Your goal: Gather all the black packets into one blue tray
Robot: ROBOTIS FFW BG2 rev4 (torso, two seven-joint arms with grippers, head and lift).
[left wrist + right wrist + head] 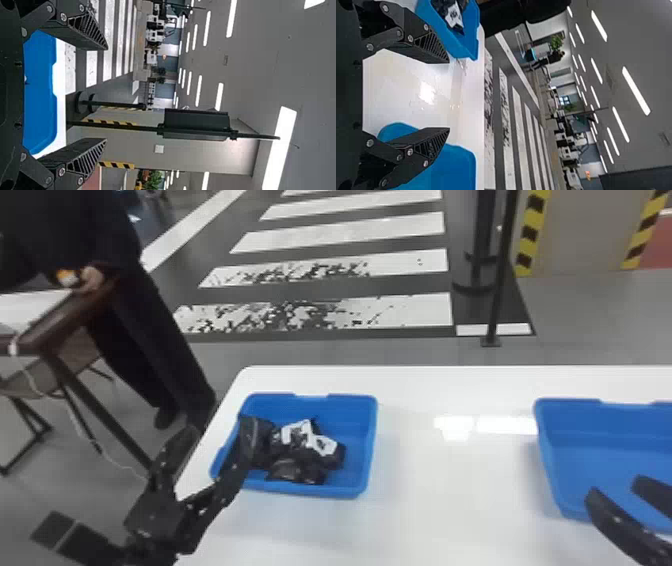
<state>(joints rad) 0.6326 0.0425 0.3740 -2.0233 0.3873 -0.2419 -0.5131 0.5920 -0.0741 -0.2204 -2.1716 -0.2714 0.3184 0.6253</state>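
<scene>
Black packets (300, 455) lie in the left tray (371, 430), the wide left tool (223, 427) apparently over its edge. The right tool (616, 488), also wide, is near the right tray (600, 425).

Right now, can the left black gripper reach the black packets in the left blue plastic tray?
Probably yes: the left gripper, open, hangs near the packets and the blue tray has no lid; the arm may need lowering.

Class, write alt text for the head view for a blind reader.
Black packets heaped in the left blue tray on a white table. The open left gripper is at that tray, the open right gripper at the right blue tray.
</scene>
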